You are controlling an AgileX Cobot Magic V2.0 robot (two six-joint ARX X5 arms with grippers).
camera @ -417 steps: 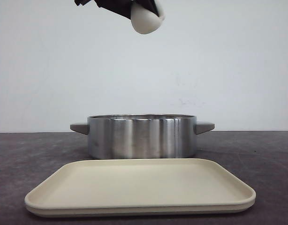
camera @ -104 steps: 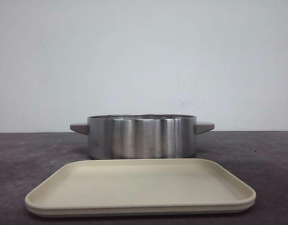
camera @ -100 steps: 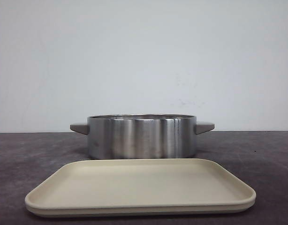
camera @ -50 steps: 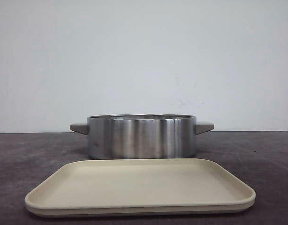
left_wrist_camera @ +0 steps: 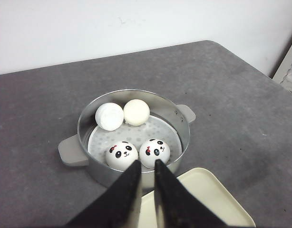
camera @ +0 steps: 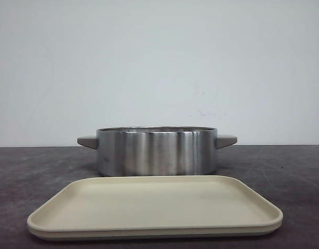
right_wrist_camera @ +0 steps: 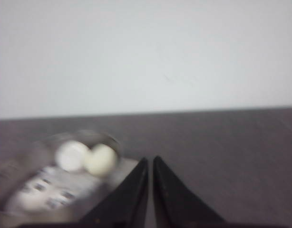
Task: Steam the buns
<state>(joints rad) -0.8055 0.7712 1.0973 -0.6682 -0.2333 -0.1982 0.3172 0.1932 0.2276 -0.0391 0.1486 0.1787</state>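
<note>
Four buns (left_wrist_camera: 121, 155) sit inside the steel pot (left_wrist_camera: 181, 134), just beyond the left hand (left_wrist_camera: 146, 171). Both the left hand and the right hand (right_wrist_camera: 150, 166) have fingers together, holding nothing. The cream tray (left_wrist_camera: 217, 204) lies on the worktop (left_wrist_camera: 41, 104) beneath the left hand.

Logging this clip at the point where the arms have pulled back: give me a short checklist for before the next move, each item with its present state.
1. All four buns inside the steamer pot: ok, two face up, two show plain sides.
2. Tray emptied of buns: ok, nothing lies on it in the front view.
3. Left gripper free: ok, fingers nearly together, holding nothing.
4. Right gripper free: ok, fingers nearly together, nothing between them, though the view is blurred.
5. Pot upright on the table: ok.
6. Lid at hand to cover the pot: cannot tell, none in view.
</note>
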